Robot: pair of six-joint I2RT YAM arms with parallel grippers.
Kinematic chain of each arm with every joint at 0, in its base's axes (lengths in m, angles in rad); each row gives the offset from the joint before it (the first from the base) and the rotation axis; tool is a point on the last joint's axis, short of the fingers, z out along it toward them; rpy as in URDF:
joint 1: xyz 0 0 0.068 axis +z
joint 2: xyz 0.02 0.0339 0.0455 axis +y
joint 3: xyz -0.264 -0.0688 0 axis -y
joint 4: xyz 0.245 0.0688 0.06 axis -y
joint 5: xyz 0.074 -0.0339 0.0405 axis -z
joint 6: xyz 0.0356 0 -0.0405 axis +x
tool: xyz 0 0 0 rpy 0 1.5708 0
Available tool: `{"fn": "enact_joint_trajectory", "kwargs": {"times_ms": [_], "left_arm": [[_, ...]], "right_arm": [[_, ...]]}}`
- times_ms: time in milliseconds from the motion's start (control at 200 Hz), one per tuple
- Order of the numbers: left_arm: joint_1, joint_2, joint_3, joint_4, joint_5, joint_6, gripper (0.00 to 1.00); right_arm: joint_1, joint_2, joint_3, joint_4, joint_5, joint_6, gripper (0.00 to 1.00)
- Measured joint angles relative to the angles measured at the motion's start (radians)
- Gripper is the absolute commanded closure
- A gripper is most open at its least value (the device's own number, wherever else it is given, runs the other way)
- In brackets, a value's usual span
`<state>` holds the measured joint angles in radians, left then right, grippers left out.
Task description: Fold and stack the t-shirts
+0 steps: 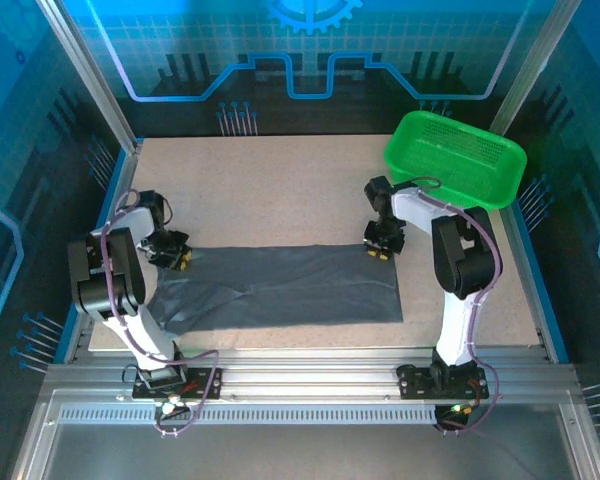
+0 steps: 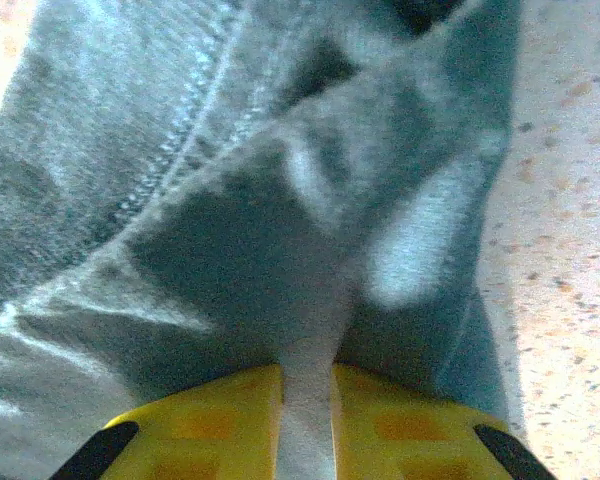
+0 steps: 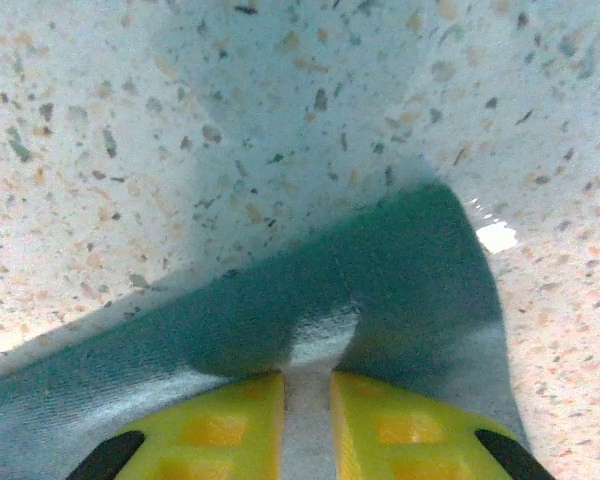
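L end effector (image 1: 177,260) & R end effector (image 1: 380,250) each pinch the t-shirt (image 1: 280,285).
Top cam: flat dark-grey strip on tabletop (image 1: 280,190); L wrist cam: bunched folds, stitched seam (image 2: 195,120).

I can read no words, numbers or brand marks on any of my feeds. The nearest thing to a sign is a light-blue gear emblem (image 1: 313,12) printed on the blue back wall (image 1: 180,40), cut off by the top edge of the overhead view. A circuit-like line (image 1: 310,92) in the same light blue runs below it. Neither carries any lettering that I can make out.
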<state>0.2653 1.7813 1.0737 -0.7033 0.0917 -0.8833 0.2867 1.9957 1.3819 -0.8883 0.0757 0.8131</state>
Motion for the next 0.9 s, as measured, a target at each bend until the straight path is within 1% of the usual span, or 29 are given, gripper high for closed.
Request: {"fn": "enact_joint_trajectory", "kwargs": {"times_ms": [130,260,410,470,555,650,775,835,900], "left_arm": [[-0.007,0.057,0.061,-0.015,0.046,0.01,0.78],[-0.032,0.13,0.155,-0.011,0.097,0.019,0.76],[-0.045,0.184,0.238,0.026,0.146,0.025,0.66],[-0.051,0.18,0.248,0.046,0.148,0.039,0.61],[-0.068,0.141,0.248,0.067,0.142,0.074,0.57],[-0.105,0.039,0.221,0.089,0.141,0.128,0.56],[-0.164,-0.109,0.146,0.104,0.146,0.218,0.54],[-0.183,-0.137,0.1,0.108,0.154,0.256,0.54],[-0.192,-0.135,0.053,0.108,0.159,0.289,0.53]], "right_arm": [[-0.026,0.042,0.059,-0.043,-0.006,-0.015,0.78],[-0.068,0.115,0.171,-0.09,-0.017,-0.045,0.77],[-0.116,0.228,0.365,-0.13,-0.021,-0.092,0.77],[-0.13,0.246,0.406,-0.119,-0.021,-0.111,0.71],[-0.143,0.24,0.412,-0.089,-0.03,-0.149,0.59],[-0.141,0.181,0.363,-0.026,-0.057,-0.196,0.52],[-0.119,0.011,0.237,0.048,-0.131,-0.221,0.46],[-0.099,-0.087,0.175,0.077,-0.17,-0.223,0.44],[-0.07,-0.175,0.121,0.112,-0.211,-0.221,0.43]]}}
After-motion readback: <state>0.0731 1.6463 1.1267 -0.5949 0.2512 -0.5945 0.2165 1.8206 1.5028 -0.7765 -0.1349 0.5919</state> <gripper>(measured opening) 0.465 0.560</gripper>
